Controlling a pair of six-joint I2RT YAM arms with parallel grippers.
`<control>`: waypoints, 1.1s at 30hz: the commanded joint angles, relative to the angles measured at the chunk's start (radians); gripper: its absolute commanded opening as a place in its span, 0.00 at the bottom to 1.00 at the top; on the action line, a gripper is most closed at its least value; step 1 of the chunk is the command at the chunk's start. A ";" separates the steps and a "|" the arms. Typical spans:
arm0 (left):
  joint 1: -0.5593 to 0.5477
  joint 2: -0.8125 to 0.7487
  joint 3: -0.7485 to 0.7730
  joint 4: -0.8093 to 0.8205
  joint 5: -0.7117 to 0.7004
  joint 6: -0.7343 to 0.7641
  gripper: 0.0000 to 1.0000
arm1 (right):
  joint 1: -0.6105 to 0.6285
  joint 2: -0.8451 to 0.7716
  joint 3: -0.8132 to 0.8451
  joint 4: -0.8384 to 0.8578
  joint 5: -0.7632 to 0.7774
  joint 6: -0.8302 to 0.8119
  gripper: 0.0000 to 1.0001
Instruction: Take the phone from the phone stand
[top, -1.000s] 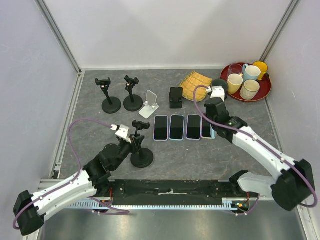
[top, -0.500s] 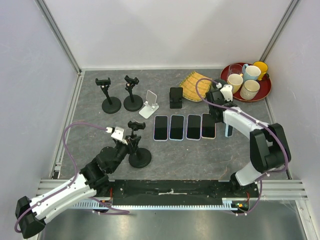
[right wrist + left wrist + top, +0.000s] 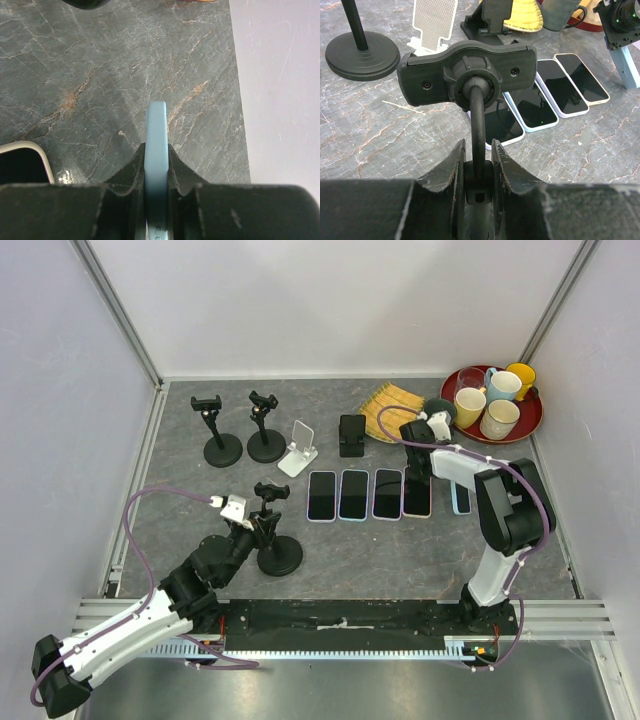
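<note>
Removal step, late stage. The phone stand [image 3: 467, 65] sits toward the near left part of the table [image 3: 180, 480] with its clamp head empty. The left tool [image 3: 479, 157] is pressed nearly together on the stand's thin upright stem, just below the clamp head, and so steadies it. The phone [image 3: 156, 135], in a light blue case, is already out of the stand. It is pinched edge-on between the jaws of the right tool [image 3: 156, 167] and held upright over the table near the right edge. That places it just beside the right end of a row of four other phones [image 3: 353, 494] lying face up at mid-table. Whether its lower end touches the table cannot be told from these views. Judged from this layout, the extraction itself is complete and what remains is the set-down. The next move calls for tipping the phone from upright to flat and lowering it onto the bare patch between the row and the right edge. The jaws should part only once the phone rests on the table, since an early release would probably topple it onto the nearest phone. The left tool can let go of the stem after that.
</note>
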 commanded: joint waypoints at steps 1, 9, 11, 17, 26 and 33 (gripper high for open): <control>0.005 -0.002 0.000 0.058 -0.035 -0.037 0.02 | -0.009 0.046 0.007 0.013 -0.103 0.062 0.23; 0.005 0.023 0.012 0.056 -0.028 -0.040 0.02 | -0.009 0.061 -0.001 0.018 -0.196 0.088 0.46; 0.005 0.027 0.017 0.055 -0.028 -0.040 0.02 | -0.010 0.058 -0.002 0.021 -0.213 0.092 0.50; 0.003 0.047 0.022 0.045 -0.032 -0.059 0.02 | -0.009 0.012 -0.008 0.027 -0.288 0.132 0.61; 0.009 0.049 0.035 -0.011 -0.081 -0.114 0.02 | -0.007 -0.236 -0.054 0.054 -0.389 0.194 0.78; 0.107 0.113 0.072 -0.012 -0.069 -0.142 0.02 | -0.009 -0.660 -0.183 0.203 -0.532 0.256 0.94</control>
